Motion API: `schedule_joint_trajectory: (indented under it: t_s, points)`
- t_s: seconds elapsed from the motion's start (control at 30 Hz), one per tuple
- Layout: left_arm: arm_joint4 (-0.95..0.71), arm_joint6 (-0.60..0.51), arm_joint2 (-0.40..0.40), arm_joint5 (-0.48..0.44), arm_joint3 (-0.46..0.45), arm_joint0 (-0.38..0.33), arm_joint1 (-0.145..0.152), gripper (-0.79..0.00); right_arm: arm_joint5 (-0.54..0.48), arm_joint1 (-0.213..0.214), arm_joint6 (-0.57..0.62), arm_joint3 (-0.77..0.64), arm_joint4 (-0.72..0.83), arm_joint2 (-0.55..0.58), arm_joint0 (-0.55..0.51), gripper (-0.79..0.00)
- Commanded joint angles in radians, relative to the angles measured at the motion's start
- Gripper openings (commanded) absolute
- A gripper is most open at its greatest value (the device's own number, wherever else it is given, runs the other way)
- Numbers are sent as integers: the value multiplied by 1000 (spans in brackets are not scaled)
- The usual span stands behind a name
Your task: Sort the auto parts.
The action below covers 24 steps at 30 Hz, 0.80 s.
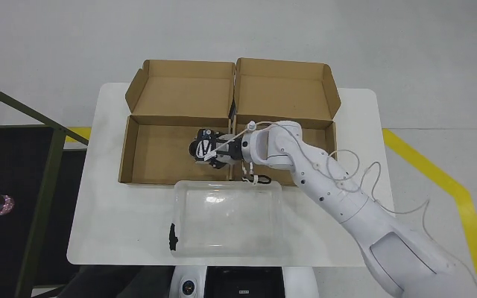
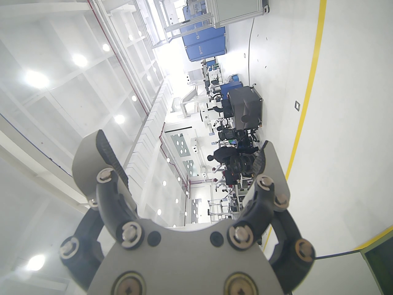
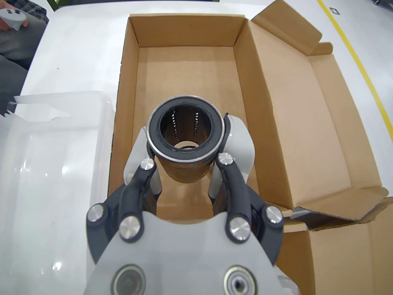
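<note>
My right gripper (image 3: 187,142) is shut on a metal cylinder bearing (image 3: 185,130) with a black rim and a hollow bore, held above the floor of the left cardboard box (image 3: 184,72). From above, the same gripper (image 1: 212,151) and the bearing (image 1: 203,146) hang over that box's right part (image 1: 149,153). My left gripper (image 2: 184,158) is open, nothing between its fingers, and points up into the hall away from the table.
A second cardboard box (image 1: 317,138) adjoins on the right, both with lids folded back. A clear plastic bin (image 1: 227,220) stands at the table's front, with a small black part (image 1: 173,238) at its left rim. A person's hands hold a controller (image 3: 12,19) past the table's end.
</note>
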Motion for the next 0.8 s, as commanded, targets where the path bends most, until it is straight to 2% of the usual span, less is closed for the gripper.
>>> schedule_joint_trajectory:
  t_s: [0.0,0.2,0.37,0.43,0.63,0.77]
  points:
    - [0,0,0,0,0,0,0,0,5,-8,8,15,3,-12,8,-785]
    - [0,0,0,0,0,0,0,0,14,-32,24,67,4,-46,29,-785]
    - [0,0,0,0,0,0,0,0,15,-50,30,105,-1,-69,38,-702]
    - [0,0,0,0,0,0,0,0,15,-57,31,121,0,-76,40,-637]
    - [0,0,0,0,0,0,0,0,11,-72,30,158,-2,-87,47,-566]
    - [0,0,0,0,0,0,0,0,8,-80,27,175,-5,-88,51,-480]
